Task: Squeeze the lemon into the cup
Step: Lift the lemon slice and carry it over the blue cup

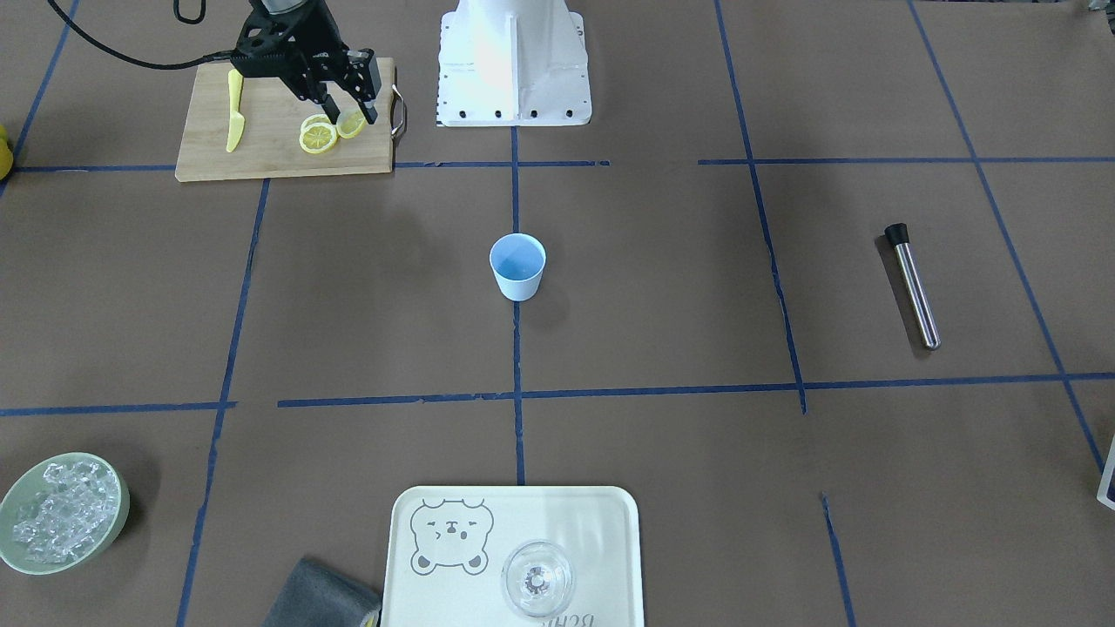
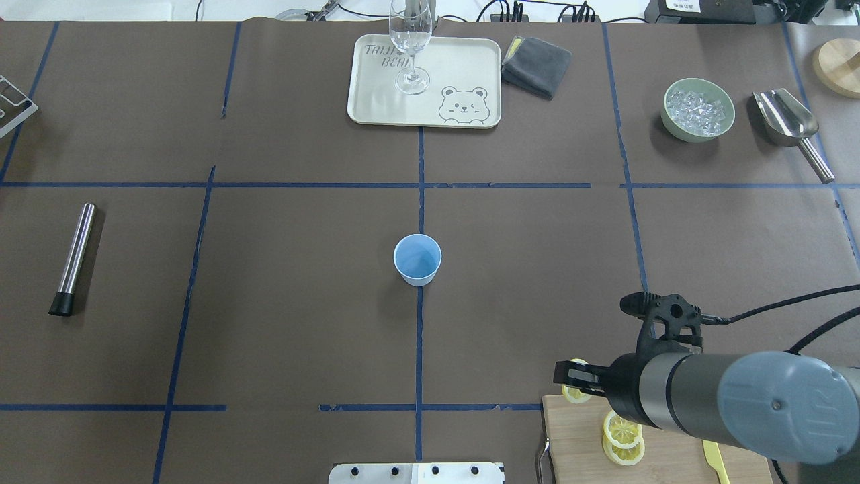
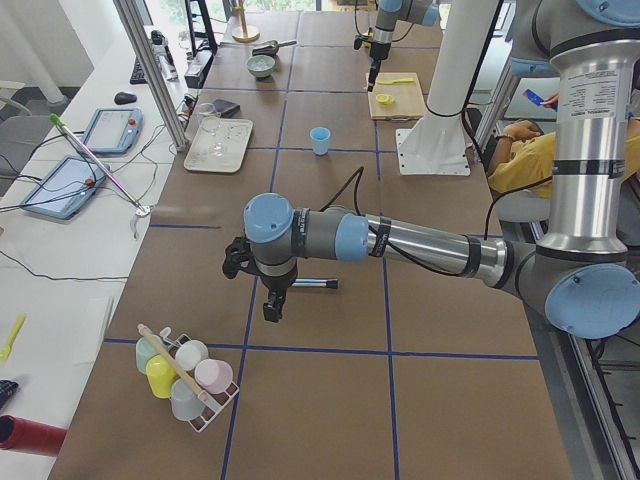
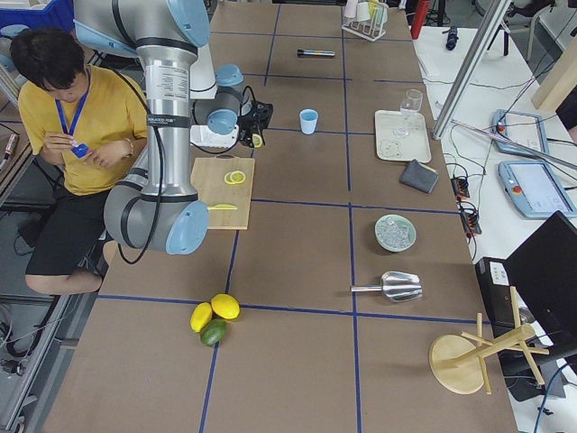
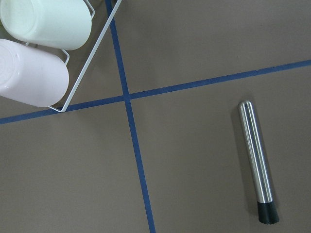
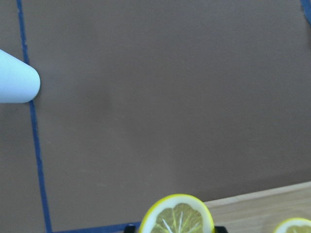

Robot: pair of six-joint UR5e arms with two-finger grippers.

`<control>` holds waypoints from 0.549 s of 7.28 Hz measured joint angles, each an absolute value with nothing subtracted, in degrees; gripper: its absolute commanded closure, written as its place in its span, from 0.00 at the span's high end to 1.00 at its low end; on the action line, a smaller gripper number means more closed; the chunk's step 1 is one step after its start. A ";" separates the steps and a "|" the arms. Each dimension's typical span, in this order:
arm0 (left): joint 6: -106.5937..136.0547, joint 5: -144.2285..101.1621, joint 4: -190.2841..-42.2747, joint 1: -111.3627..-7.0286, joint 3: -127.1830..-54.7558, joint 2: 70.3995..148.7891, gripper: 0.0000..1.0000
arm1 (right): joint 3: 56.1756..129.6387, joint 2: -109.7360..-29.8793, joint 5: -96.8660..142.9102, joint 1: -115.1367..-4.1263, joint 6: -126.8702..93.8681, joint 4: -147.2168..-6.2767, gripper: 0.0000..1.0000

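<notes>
Lemon slice [image 1: 351,124] sits pinched on edge between the partly open fingers of the right gripper [image 1: 352,115], raised off the wooden cutting board [image 1: 218,157] near that board's handle end, toward the upper left of the front-facing view. The right wrist camera shows the slice [image 6: 177,216] upright, with pale segmented flesh facing the lens. Sweeping that front view from its left edge, a pale green bowl of ice [image 1: 125,509] stands at the lower corner. On the board a yellow knife [image 1: 233,111] lies along the left side, and two more slices [image 1: 318,137] lie flat and overlapping, just beside the gripper's fingers. A grey cloth [image 1: 322,596] lies at the bottom edge, touching or nearly touching the cream tray [image 1: 610,522]. The cup [image 1: 517,266] stands upright on the central blue tape line in mid-table, well apart from the held slice. A clear glass [image 1: 538,579] stands on the tray beside a printed bear. Far to the right, a steel rod with a black tip [image 1: 915,292] lies on the brown paper. The left gripper [image 3: 272,305] hangs above that rod in the left side view, near a wire rack of pastel cups [image 3: 185,375]; it is open.
</notes>
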State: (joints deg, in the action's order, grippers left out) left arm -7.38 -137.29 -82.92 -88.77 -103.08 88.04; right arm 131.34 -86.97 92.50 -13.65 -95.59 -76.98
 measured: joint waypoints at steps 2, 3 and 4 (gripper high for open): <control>-7.38 -137.29 -82.92 -88.77 -103.07 88.00 1.00 | 124.65 -76.84 94.86 -18.91 -95.56 -77.75 0.62; -7.38 -137.29 -82.94 -88.77 -103.07 87.99 1.00 | 121.91 -72.06 95.77 -21.24 -95.56 -79.12 0.63; -7.38 -137.29 -82.94 -88.77 -103.04 87.98 1.00 | 118.78 -67.34 96.71 -23.38 -95.62 -80.20 0.64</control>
